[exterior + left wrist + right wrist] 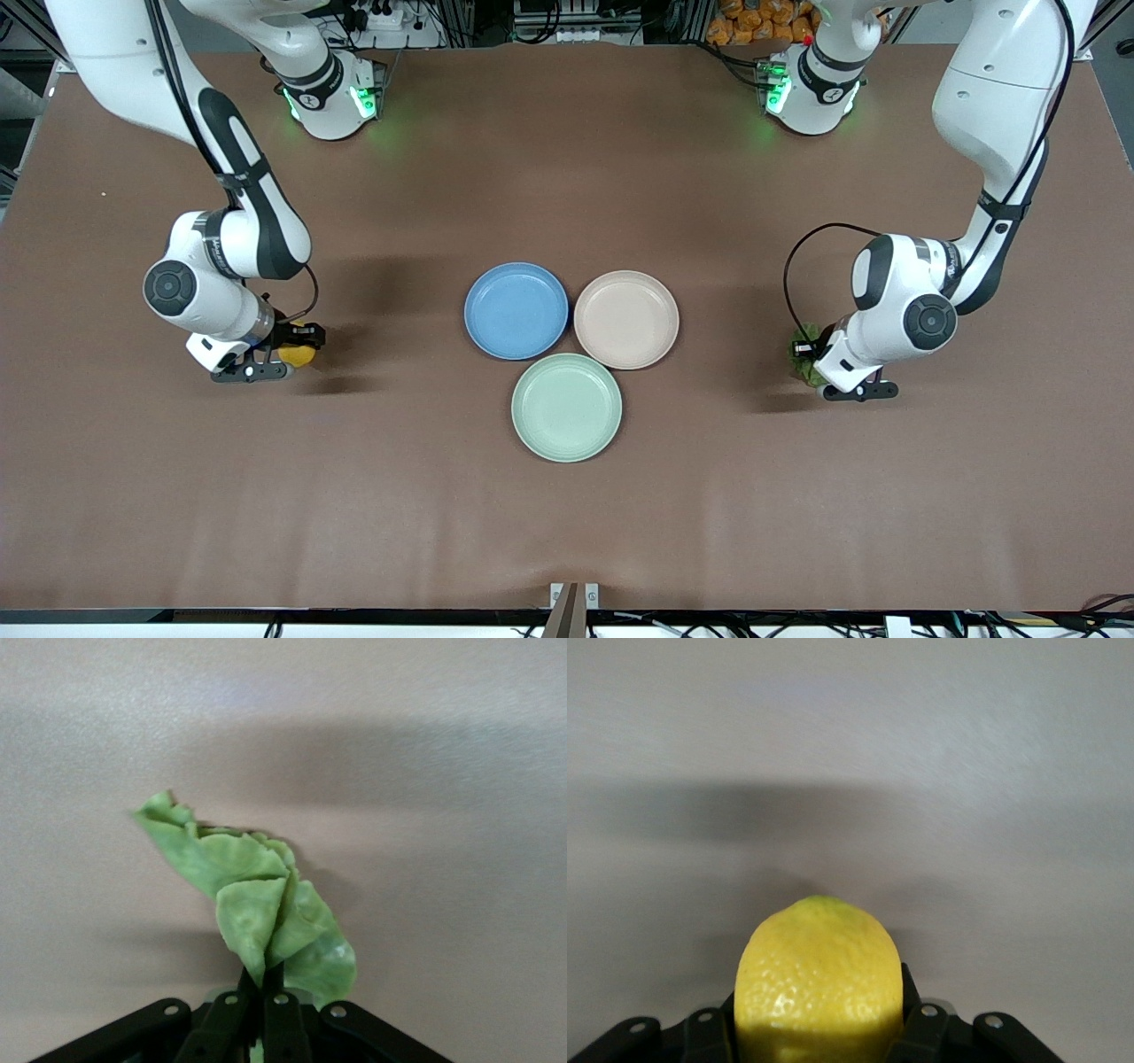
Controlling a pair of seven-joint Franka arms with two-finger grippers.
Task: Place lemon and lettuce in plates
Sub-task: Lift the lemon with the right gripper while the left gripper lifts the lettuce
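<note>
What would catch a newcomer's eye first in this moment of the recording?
Probably the three plates clustered mid-table: the blue plate beside the beige-pink plate, and the mint-green plate nearer the front camera, all bare. Next, each arm already grips its item: the right gripper is shut on the lemon toward the right arm's end of the table, and the left gripper pinches the lettuce toward the left arm's end.

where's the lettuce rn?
The lettuce is pinched in the left gripper, low over the brown table toward the left arm's end, beside the beige-pink plate but well apart from it.
</note>
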